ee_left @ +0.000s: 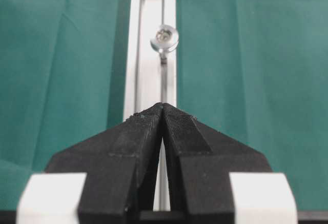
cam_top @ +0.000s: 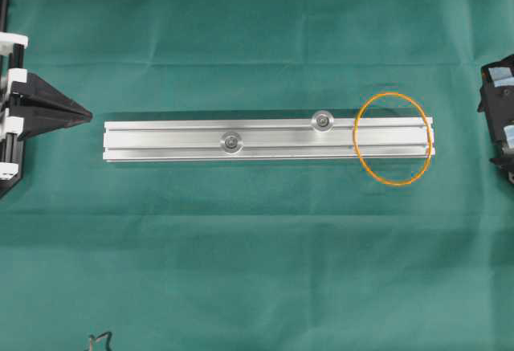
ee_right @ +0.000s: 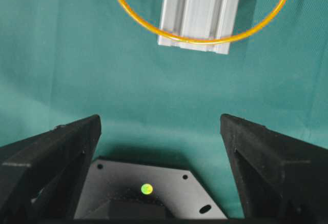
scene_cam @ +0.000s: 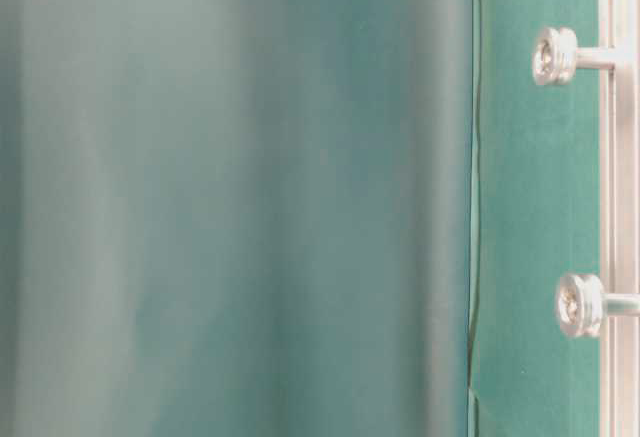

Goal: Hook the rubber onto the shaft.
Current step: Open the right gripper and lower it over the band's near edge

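The rubber (cam_top: 356,138), a thin orange loop, lies loose across the right end of the aluminium rail (cam_top: 161,138), around neither shaft. Two round-headed shafts stand up from the rail, one (cam_top: 231,141) near the middle and one (cam_top: 323,120) further right. My left gripper (cam_top: 87,114) is shut and empty, its tip just off the rail's left end and pointing along the rail (ee_left: 151,55) toward a shaft (ee_left: 164,37). My right gripper (ee_right: 160,124) stands wide open and empty, short of the rubber (ee_right: 205,41) and the rail end (ee_right: 200,8).
Green cloth (cam_top: 257,271) covers the table. A bit of black cable (cam_top: 100,339) shows at the front left edge. In the table-level view a blurred green fold (scene_cam: 230,197) fills the left, with both shafts (scene_cam: 555,55) (scene_cam: 580,304) at the right.
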Robot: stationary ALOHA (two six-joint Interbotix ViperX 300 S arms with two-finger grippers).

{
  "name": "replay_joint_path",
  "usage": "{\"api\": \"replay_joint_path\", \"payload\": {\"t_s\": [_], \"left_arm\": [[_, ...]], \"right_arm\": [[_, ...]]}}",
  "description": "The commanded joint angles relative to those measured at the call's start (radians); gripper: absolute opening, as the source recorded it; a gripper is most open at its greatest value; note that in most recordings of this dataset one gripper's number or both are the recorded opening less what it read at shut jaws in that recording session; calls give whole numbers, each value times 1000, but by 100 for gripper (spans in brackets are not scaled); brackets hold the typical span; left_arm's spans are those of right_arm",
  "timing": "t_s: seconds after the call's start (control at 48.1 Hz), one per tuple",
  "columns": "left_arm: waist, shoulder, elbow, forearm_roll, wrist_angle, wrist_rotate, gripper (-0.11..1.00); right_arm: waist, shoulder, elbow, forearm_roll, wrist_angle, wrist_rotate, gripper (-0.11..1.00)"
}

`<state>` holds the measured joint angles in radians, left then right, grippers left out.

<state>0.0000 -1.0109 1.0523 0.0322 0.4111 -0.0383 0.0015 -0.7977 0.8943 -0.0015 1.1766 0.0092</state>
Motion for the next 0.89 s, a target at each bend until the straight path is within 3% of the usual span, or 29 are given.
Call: {"api": "replay_joint_path", "payload": {"t_s": [0.0, 0.333, 0.874], "left_arm": [[3, 8, -28, 2, -11, 2, 0], [3, 9, -28, 0, -11, 0, 0], [3, 8, -28, 0, -11, 0, 0]], "right_arm": [[2, 6, -26, 5, 0, 5, 96], [2, 58, -58, 5, -26, 5, 96], [3, 311, -193, 41, -166, 3, 95]]}}
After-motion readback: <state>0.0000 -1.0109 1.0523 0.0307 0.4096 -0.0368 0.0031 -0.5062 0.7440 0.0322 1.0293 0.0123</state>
